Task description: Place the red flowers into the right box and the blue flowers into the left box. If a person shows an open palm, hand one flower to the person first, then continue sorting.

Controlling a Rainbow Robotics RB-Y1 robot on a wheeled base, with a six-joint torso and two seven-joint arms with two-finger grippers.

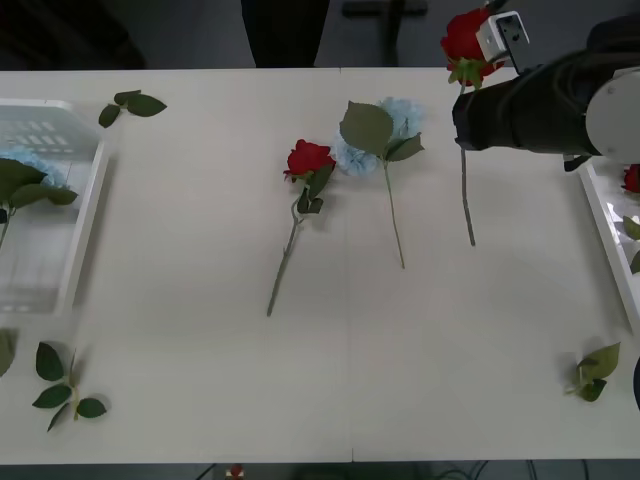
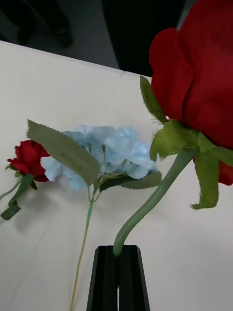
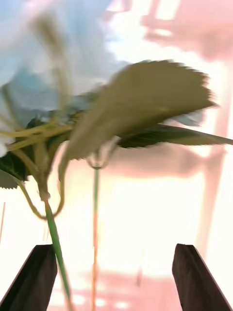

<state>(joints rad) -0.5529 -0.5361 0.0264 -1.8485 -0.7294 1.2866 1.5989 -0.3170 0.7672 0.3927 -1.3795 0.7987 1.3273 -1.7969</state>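
Right claw (image 2: 118, 272) pinching rose (image 1: 466, 38) stem, mid-carry; I judge next move swings it over right box (image 1: 610, 215) beside claw, then release.

No readable writing, label, brand, number or sign appeared anywhere in the three views.

Right arm (image 1: 530, 105) was bulky matte black with white joint housing; slim flat black fingers (image 2: 104, 279) on both grippers.
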